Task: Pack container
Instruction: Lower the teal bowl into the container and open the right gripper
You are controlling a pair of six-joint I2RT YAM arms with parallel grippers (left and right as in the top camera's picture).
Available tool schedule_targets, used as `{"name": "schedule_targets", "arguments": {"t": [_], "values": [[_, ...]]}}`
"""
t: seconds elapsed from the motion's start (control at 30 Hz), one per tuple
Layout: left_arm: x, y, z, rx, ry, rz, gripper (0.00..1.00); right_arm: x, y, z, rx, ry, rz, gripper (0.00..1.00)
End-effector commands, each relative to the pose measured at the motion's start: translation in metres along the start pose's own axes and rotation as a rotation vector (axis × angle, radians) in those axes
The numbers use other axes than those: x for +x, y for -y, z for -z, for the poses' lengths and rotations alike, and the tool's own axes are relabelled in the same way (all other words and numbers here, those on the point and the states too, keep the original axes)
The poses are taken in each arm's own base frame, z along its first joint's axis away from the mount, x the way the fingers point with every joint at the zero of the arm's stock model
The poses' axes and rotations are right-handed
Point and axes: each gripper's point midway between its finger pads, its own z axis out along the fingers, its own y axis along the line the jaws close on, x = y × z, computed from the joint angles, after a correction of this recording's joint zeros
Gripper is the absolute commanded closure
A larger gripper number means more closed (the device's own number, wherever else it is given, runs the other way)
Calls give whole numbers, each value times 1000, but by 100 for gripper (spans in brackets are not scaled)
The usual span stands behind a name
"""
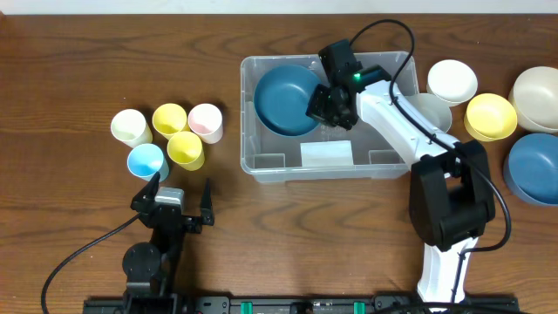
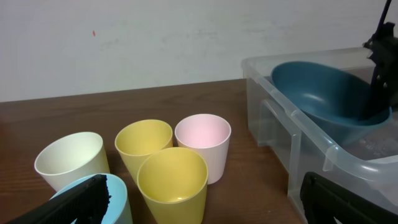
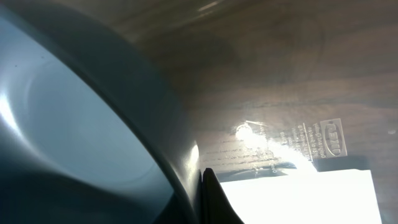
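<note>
The clear plastic container (image 1: 261,161) stands at the table's middle, with a pale label (image 1: 326,154) on its floor. It also shows in the left wrist view (image 2: 298,143). A dark blue bowl (image 1: 283,100) sits tilted inside its left half. My right gripper (image 1: 324,103) is inside the container, shut on the bowl's right rim. In the right wrist view the bowl (image 3: 74,130) fills the left side, and one dark finger of the gripper (image 3: 200,193) presses against its wall. My left gripper (image 1: 181,194) is open and empty, near the cups.
Several cups stand left of the container: white (image 1: 129,126), yellow (image 1: 169,119), pink (image 1: 206,121), a second yellow (image 1: 186,149) and light blue (image 1: 146,161). Bowls lie right of it: translucent (image 1: 432,112), white (image 1: 452,81), yellow (image 1: 490,117), cream (image 1: 537,96), blue (image 1: 534,167).
</note>
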Motion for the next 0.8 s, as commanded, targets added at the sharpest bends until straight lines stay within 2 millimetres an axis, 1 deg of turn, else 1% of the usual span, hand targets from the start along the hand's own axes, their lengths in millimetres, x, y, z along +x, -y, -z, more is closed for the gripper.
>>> {"name": "schedule_targets", "arguments": {"t": [0.0,0.1,0.13,0.33,0.37,0.47,0.53,0.6,0.67,0.7,0.73,0.77], "values": [[16,2,-1,14,-46,-4,2,6,-3,-8,9,-12,3,98],[15,2,-1,14,-46,-4,2,6,-2,-9,10,-14,3,94],[15,2,-1,14,-46,-4,2,6,-2,-9,11,-14,3,92],[15,2,-1,14,-46,-4,2,7,1,-8,24,-16,18,66],[15,2,-1,14,-46,-4,2,8,2,-8,29,-17,23,63],[15,2,-1,14,-46,-4,2,7,3,-7,30,-17,53,59],[15,2,-1,14,-46,-4,2,6,1,-2,23,-10,65,57],[15,2,-1,14,-46,-4,2,2,-7,12,2,10,106,54],[16,2,-1,14,-46,-4,2,-5,-17,35,-22,46,161,49],[15,2,-1,14,-46,-4,2,-11,-24,51,-39,78,201,42],[15,2,-1,14,-46,-4,2,-20,-32,73,-51,123,250,31],[16,2,-1,14,-46,-4,2,-27,-34,89,-51,159,273,21]]}}
